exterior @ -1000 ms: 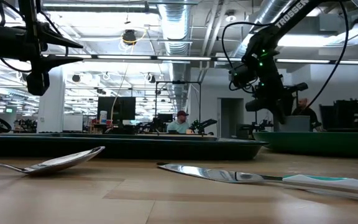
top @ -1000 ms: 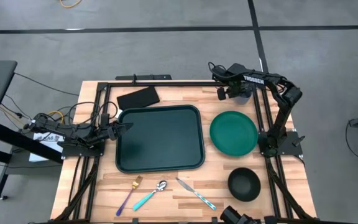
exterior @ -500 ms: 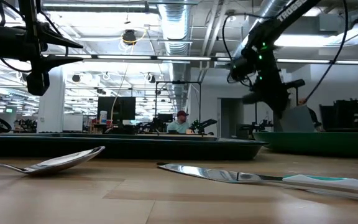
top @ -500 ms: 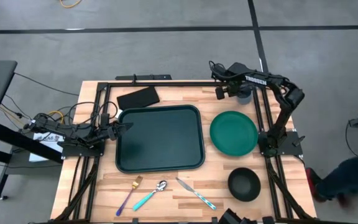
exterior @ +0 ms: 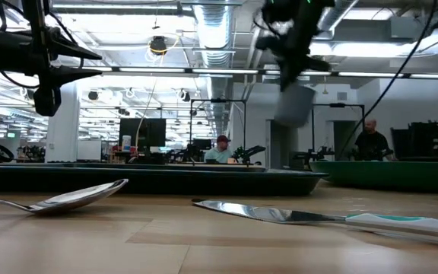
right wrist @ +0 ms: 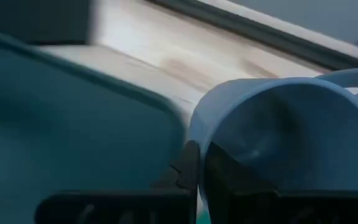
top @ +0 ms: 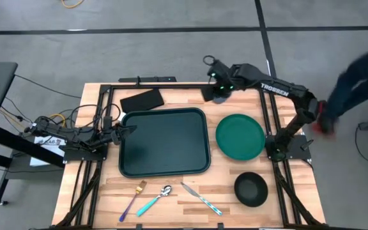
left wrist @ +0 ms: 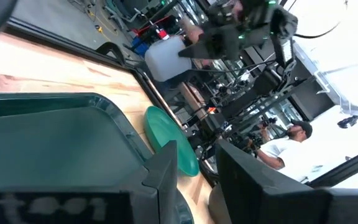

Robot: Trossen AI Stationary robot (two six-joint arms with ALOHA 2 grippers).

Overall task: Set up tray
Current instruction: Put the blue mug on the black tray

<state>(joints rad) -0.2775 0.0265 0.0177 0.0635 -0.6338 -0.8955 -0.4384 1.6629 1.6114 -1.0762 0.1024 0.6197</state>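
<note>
right gripper [right wrist: 199, 163] pinches mug [right wrist: 278, 134] rim, handle cut off; left gripper [left wrist: 194, 171] half-spread

Matt plastic tray [top: 164, 142], wood-grain table [top: 190, 99], shiny metal spoon [exterior: 67, 198], smooth mug [right wrist: 278, 134].

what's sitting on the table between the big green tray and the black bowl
In the high view, nothing sits squarely between the tray and the black bowl, just bare wood; the knife lies just below that stretch.

Count of things on the worktop [top: 171, 191]

One tray [top: 165, 142], one green plate [top: 240, 136], one black bowl [top: 250, 189], one black rectangle [top: 142, 100], one mug [right wrist: 278, 137], one fork [top: 133, 199], one spoon [top: 154, 200], one knife [top: 201, 199].
</note>
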